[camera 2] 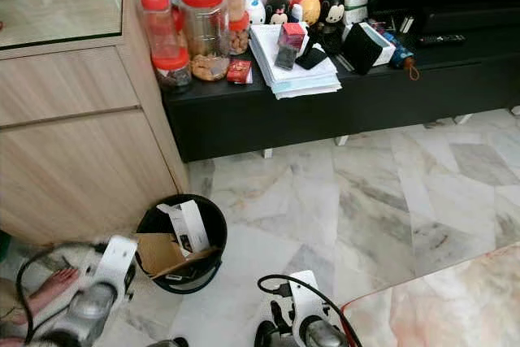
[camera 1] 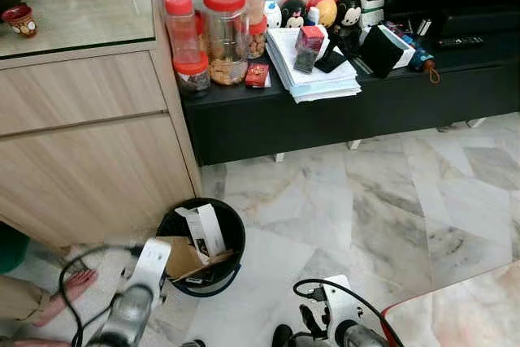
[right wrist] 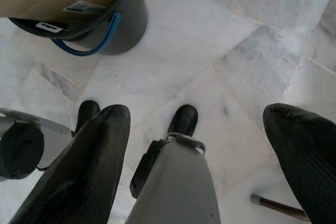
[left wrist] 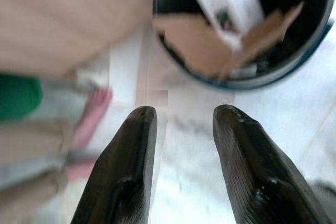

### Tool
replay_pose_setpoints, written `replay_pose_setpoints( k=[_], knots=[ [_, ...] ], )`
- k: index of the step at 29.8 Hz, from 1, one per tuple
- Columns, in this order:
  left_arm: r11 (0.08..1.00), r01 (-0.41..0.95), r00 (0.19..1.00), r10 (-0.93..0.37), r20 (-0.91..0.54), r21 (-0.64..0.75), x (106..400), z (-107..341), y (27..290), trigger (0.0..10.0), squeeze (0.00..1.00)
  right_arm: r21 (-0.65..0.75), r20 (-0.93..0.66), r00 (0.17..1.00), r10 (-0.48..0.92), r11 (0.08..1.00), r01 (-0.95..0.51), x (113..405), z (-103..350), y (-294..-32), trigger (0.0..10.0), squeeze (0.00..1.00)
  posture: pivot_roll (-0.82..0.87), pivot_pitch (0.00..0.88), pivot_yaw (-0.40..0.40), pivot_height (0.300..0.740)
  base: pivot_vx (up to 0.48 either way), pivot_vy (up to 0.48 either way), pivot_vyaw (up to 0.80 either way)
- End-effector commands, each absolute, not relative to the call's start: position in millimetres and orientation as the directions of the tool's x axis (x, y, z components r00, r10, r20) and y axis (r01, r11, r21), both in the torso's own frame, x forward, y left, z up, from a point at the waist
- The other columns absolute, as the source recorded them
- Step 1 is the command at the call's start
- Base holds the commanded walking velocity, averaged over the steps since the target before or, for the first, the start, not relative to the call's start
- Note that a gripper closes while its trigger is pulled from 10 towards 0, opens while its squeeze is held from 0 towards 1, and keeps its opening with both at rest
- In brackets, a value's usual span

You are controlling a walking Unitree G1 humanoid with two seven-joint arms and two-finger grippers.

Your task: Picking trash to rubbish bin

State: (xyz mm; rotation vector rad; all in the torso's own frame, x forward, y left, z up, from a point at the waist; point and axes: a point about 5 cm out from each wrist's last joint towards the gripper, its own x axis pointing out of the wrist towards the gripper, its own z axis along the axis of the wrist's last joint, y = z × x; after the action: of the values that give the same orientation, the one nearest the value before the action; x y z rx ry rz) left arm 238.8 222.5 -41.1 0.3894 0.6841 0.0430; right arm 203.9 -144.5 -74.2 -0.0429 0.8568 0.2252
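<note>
My right gripper (right wrist: 197, 166) hangs low over the near marble floor (camera 1: 390, 201), its fingers spread wide with nothing between them; I judge it idle, kept down by my legs. My left gripper (left wrist: 181, 156) points down and forward at the floor just short of the rubbish bin (camera 1: 236, 237), fingers parted and empty, so I reckon it has nothing left to carry there. To my near left a person's bare foot (camera 1: 71, 292) rests on the floor. The bin is black and round with a blue handle (right wrist: 86, 48), standing beside the wooden cabinet (camera 1: 89, 160). A brown piece of cardboard (camera 1: 183, 258) sticks over its near rim, and a white carton (camera 1: 205, 229) stands up behind it. Farther off, red-lidded jars (camera 1: 219, 30) crowd a low black shelf (camera 1: 325, 111).
</note>
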Motion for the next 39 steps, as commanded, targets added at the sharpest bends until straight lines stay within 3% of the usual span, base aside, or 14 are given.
replay_pose_setpoints(
  k=[1, 2, 3, 4, 10, 23, 39],
  knots=[
    [0.925, 0.073, 0.762, 0.189, -0.619, 0.373, 235, -43, 227, 10.0, 0.0, 0.05, -0.771, 0.612, 0.173, 0.976, -0.213, 197, -78, -146, 10.0, 0.0, 0.13, 0.196, -0.061, 0.74, 0.0, 0.0, 0.0],
    [0.93, 0.008, 0.705, 0.255, -0.661, 0.367, 210, -57, 235, 10.0, 0.0, 0.054, -0.775, 0.608, 0.172, 0.977, -0.208, 195, -79, -147, 10.0, 0.0, 0.13, 0.191, -0.058, 0.74, 0.0, 0.0, 0.0],
    [0.93, 0.008, 0.705, 0.255, -0.661, 0.367, 210, -57, 235, 10.0, 0.0, 0.054, -0.775, 0.608, 0.172, 0.977, -0.208, 195, -79, -147, 10.0, 0.0, 0.13, 0.191, -0.058, 0.74, 0.0, 0.0, 0.0],
    [0.926, -0.028, 0.653, 0.302, -0.695, 0.375, 190, -68, 240, 10.0, 0.0, 0.054, -0.778, 0.604, 0.171, 0.977, -0.207, 193, -80, -147, 10.0, 0.0, 0.13, 0.19, -0.057, 0.74, 0.0, 0.0, 0.0],
    [0.928, -0.055, 0.551, 0.335, -0.764, 0.367, 150, -86, 240, 10.0, 0.0, 0.054, -0.782, 0.6, 0.17, 0.977, -0.207, 192, -81, -147, 10.0, 0.0, 0.13, 0.184, -0.053, 0.74, 0.0, 0.0, 0.0],
    [0.917, -0.116, 0.581, 0.373, -0.723, 0.381, 156, -80, 249, 10.0, 0.0, 0.047, -0.785, 0.595, 0.173, 0.974, -0.22, 192, -81, -146, 10.0, 0.0, 0.14, 0.164, -0.047, 0.74, 0.0, 0.0, 0.0],
    [0.917, -0.104, 0.576, 0.371, -0.729, 0.384, 155, -80, 250, 10.0, 0.0, 0.049, -0.788, 0.59, 0.176, 0.973, -0.224, 190, -82, -144, 10.0, 0.0, 0.14, 0.149, -0.042, 0.74, 0.0, 0.467, 0.0]
  ],
)
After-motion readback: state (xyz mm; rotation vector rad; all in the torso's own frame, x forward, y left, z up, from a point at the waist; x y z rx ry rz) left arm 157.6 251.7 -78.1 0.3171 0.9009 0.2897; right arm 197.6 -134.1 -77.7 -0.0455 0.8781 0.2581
